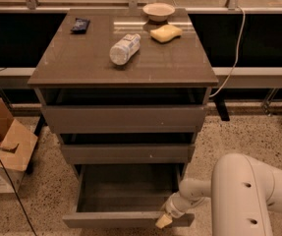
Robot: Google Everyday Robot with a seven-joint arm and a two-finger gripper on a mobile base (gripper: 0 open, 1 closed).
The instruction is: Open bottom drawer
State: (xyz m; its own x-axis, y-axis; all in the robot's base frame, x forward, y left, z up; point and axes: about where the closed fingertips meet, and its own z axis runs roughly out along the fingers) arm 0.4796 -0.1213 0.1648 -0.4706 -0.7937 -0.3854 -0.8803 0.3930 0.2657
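Observation:
The bottom drawer of the grey-brown cabinet stands pulled well out, its shallow box showing empty. My gripper sits at the right end of the drawer's front edge, with a pale yellow fingertip at the top lip. The white arm reaches in from the lower right. The mid drawer and top drawer above it stand only slightly out.
On the cabinet top lie a plastic bottle, a yellow sponge, a white bowl and a dark packet. A cardboard box stands on the floor at the left. A cable hangs at the right.

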